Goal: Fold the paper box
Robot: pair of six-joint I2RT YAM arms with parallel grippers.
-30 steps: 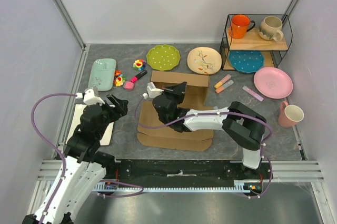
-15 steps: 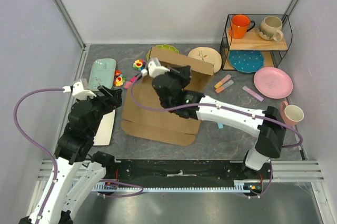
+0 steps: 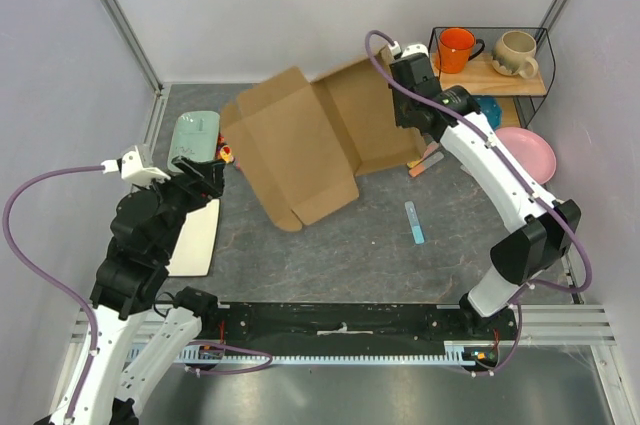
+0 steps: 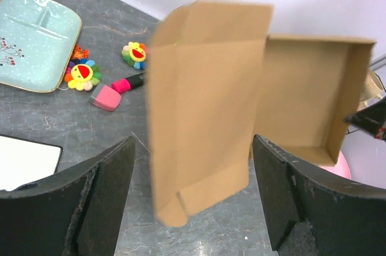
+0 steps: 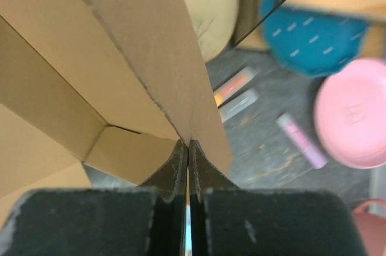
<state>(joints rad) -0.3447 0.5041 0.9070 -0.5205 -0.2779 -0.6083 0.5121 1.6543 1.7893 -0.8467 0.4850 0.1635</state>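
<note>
The brown paper box (image 3: 305, 140) hangs tilted in the air over the back middle of the table, with its long lid flap pointing down towards the front left. My right gripper (image 3: 424, 123) is shut on the box's right wall, and the right wrist view shows the jaws (image 5: 188, 147) pinched on that thin cardboard edge (image 5: 151, 45). My left gripper (image 3: 205, 178) is open and empty at the left, apart from the box. In the left wrist view the box (image 4: 205, 99) hangs ahead between the wide-open fingers (image 4: 90, 208).
A mint tray (image 3: 193, 135), flower toys (image 4: 81, 74) and a pink eraser (image 4: 105, 97) lie at the back left. A white tray (image 3: 195, 240) lies under my left arm. A blue marker (image 3: 413, 222), a pink plate (image 3: 525, 150) and a wire rack with mugs (image 3: 458, 48) are on the right.
My right gripper has lifted the box off the table and swung it up and back to the right. The box has opened out and now hangs. My left gripper drew back slightly to the left.
</note>
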